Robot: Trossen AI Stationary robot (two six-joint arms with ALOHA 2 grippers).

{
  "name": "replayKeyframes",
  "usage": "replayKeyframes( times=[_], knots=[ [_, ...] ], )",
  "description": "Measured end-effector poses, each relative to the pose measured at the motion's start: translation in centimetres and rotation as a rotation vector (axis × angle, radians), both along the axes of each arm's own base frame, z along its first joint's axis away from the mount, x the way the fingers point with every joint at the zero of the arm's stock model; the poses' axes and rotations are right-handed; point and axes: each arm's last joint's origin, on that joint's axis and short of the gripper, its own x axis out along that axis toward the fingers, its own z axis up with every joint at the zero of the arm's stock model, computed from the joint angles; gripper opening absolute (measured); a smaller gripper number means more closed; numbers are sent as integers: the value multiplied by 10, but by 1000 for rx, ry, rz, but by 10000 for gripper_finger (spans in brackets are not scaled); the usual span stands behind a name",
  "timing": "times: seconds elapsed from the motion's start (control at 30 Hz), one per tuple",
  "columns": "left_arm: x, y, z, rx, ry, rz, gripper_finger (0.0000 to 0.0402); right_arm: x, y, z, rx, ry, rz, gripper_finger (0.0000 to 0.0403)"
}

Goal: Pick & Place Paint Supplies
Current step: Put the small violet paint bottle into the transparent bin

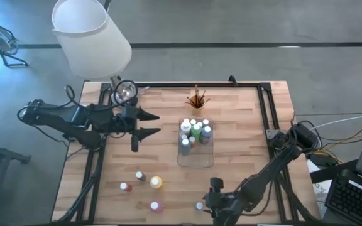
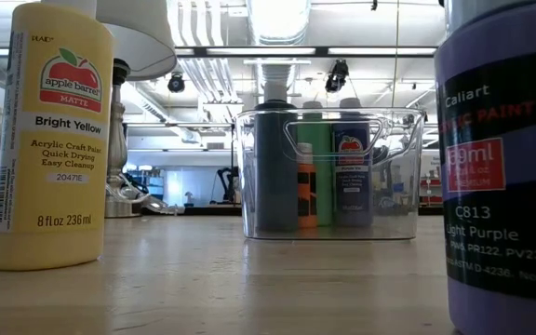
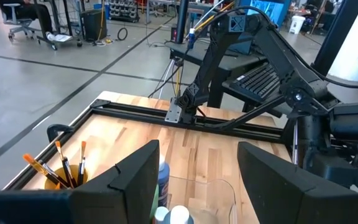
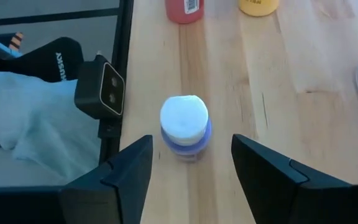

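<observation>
A clear tray (image 1: 197, 157) mid-table holds several paint bottles (image 1: 193, 130). An orange cup (image 1: 197, 100) at the far side holds brushes (image 3: 58, 160). Loose bottles stand upright near the near edge: yellow (image 1: 156, 182), brown (image 1: 140, 176), red (image 1: 126, 186), pink (image 1: 157, 206) and a purple one with a white cap (image 4: 185, 127). My right gripper (image 4: 191, 143) is open at the near edge, one finger on each side of the purple bottle (image 1: 199, 205), apart from it. My left gripper (image 1: 159, 123) hovers open to the left of the tray (image 3: 222, 193).
A white lamp (image 1: 93, 34) stands over the far left corner. A black frame rail (image 1: 193, 85) runs around the table. A small black camera (image 4: 101, 90) sits at the near edge beside the purple bottle. The yellow bottle (image 2: 49, 140) and the purple bottle (image 2: 505, 158) loom close in the low view.
</observation>
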Motion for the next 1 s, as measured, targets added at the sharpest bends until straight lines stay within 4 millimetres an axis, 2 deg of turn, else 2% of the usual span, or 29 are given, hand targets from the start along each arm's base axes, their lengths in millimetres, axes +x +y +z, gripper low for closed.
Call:
replayKeyframes(
  times=[0.27, 0.77, 1.0],
  knots=[
    [1, 0, -1, 1, 4, 0, 223, 3, 0, 0, 10, -26, 6, 213],
    [1, 0, -1, 1, 3, 0, 223, 5, -1, -7, 30, -81, 27, 251],
    [1, 0, -1, 1, 3, 0, 223, 6, -4, -10, 34, -84, 19, 236]
  ],
)
